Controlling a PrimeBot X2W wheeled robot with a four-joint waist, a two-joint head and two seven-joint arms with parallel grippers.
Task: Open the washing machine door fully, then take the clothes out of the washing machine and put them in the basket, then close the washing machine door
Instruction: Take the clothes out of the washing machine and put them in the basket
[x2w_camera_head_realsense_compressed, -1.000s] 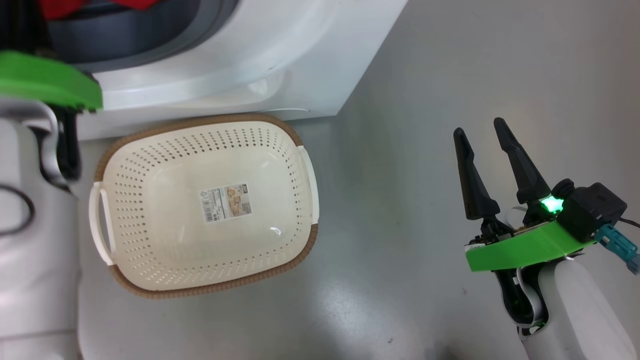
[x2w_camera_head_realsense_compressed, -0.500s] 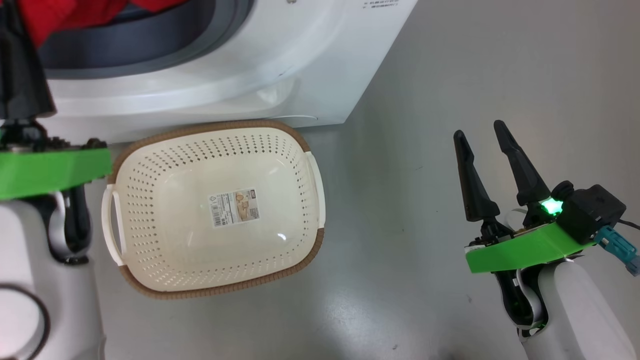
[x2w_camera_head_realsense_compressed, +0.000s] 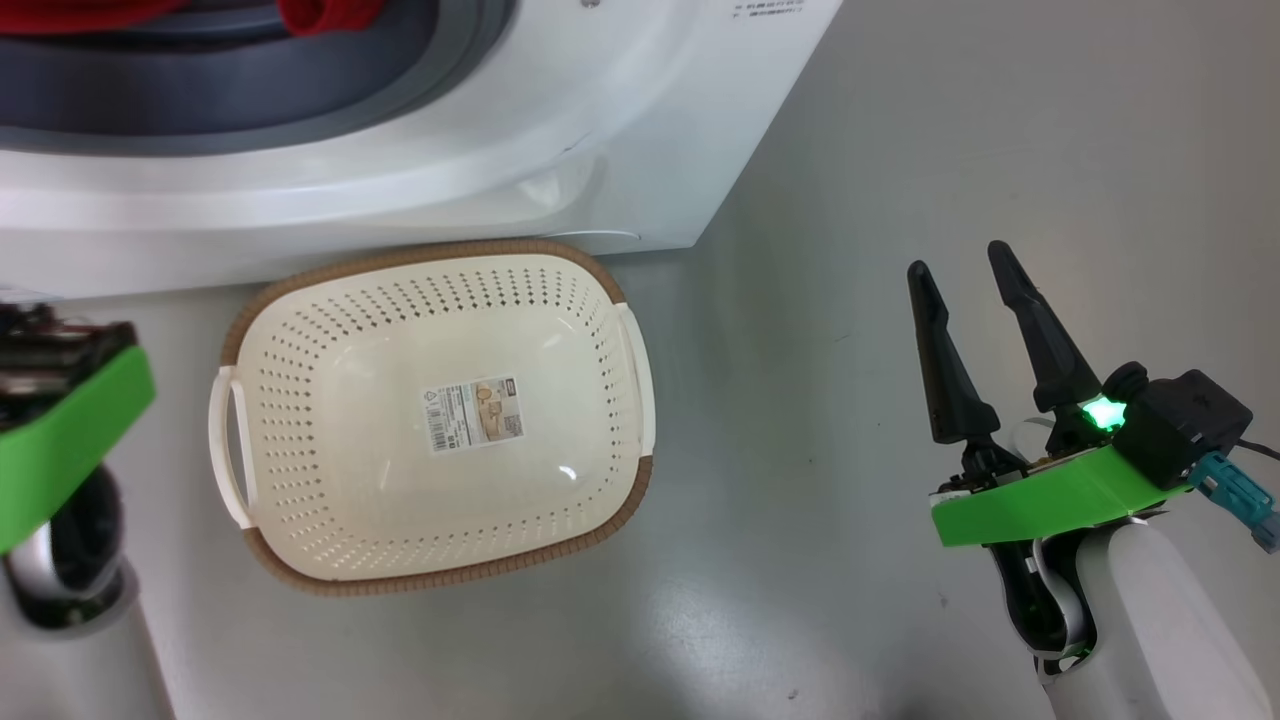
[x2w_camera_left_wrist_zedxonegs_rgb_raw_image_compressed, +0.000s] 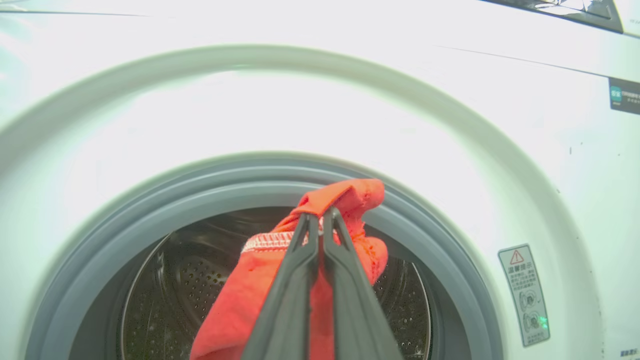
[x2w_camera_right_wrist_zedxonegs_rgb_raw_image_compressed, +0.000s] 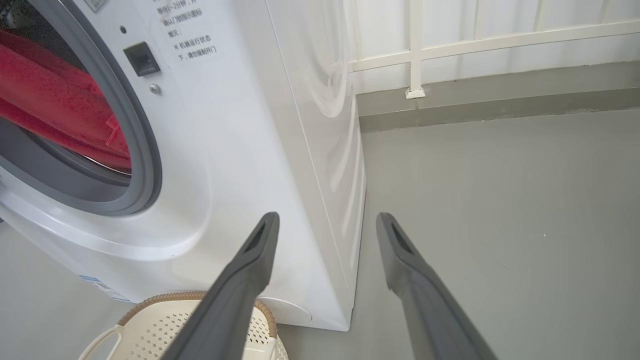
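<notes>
The left pincer (x2w_camera_left_wrist_zedxonegs_rgb_raw_image_compressed: 321, 216) is pressed together on a fold of the red clothes (x2w_camera_left_wrist_zedxonegs_rgb_raw_image_compressed: 240, 290) at the washing machine (x2w_camera_left_wrist_zedxonegs_rgb_raw_image_compressed: 300, 110) drum mouth. The right pincer (x2w_camera_head_realsense_compressed: 957, 256) stands spread over the floor (x2w_camera_head_realsense_compressed: 800, 560), right of the basket (x2w_camera_head_realsense_compressed: 560, 470), which sits against the machine's front.

The right hand (x2w_camera_head_realsense_compressed: 960, 256) has two long, tapering matt-black fingers (x2w_camera_head_realsense_compressed: 945, 370) on a bright green plastic bracket (x2w_camera_head_realsense_compressed: 1040, 500), with a glowing green light (x2w_camera_head_realsense_compressed: 1103, 410), a black camera box (x2w_camera_head_realsense_compressed: 1190, 415), a teal cable plug (x2w_camera_head_realsense_compressed: 1240, 490) and a smooth white forearm (x2w_camera_head_realsense_compressed: 1150, 620). The left arm's bracket (x2w_camera_head_realsense_compressed: 60, 440) is the same green.
</notes>
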